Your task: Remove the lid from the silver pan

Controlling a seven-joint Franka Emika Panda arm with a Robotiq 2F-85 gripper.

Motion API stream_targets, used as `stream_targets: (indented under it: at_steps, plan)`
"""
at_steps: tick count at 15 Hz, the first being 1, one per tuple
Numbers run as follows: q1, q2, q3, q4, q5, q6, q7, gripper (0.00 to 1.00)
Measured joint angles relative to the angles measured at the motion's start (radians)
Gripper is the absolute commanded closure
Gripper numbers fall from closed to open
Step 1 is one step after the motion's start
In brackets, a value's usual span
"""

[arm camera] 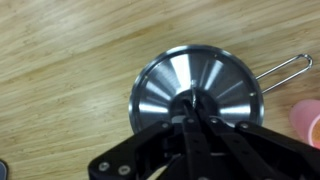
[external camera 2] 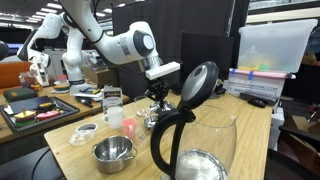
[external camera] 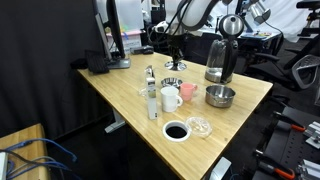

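Observation:
The silver pan (arm camera: 255, 100) sits on the wooden table with its wire handle (arm camera: 285, 68) sticking out to the right. The round shiny lid (arm camera: 165, 85) is held above it. My gripper (arm camera: 190, 108) is straight above the lid's middle, with its fingers drawn together at the small dark knob. In both exterior views the gripper (external camera: 172, 66) (external camera 2: 157, 97) points down over the pan (external camera: 172, 83) (external camera 2: 153, 117). The lid looks lifted off the pan.
A pink mug (external camera: 187, 92) and a white mug (external camera: 170, 99) stand beside the pan. A larger steel bowl (external camera: 220, 96), a kettle (external camera: 222, 50), a clear glass disc (external camera: 200, 126), a slim box (external camera: 152, 100) and a monitor (external camera: 118, 35) share the table.

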Motion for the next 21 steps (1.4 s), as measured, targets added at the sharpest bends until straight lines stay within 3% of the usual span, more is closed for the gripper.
stream_targets:
  at_steps: [5,11,12,18,19,21]
  plan:
    - [-0.008,-0.02,-0.07,-0.077,-0.038,0.002,0.182,0.99]
    - [-0.035,0.07,-0.106,-0.101,-0.051,0.002,0.4,0.99]
    - [-0.035,0.08,-0.106,-0.102,-0.051,0.002,0.423,0.75]
    - [-0.035,0.087,-0.101,-0.098,-0.048,0.005,0.502,0.39]
    - [-0.035,0.081,-0.1,-0.098,-0.046,0.008,0.509,0.56]
    - [-0.035,0.067,-0.099,-0.098,-0.043,0.01,0.518,0.41]
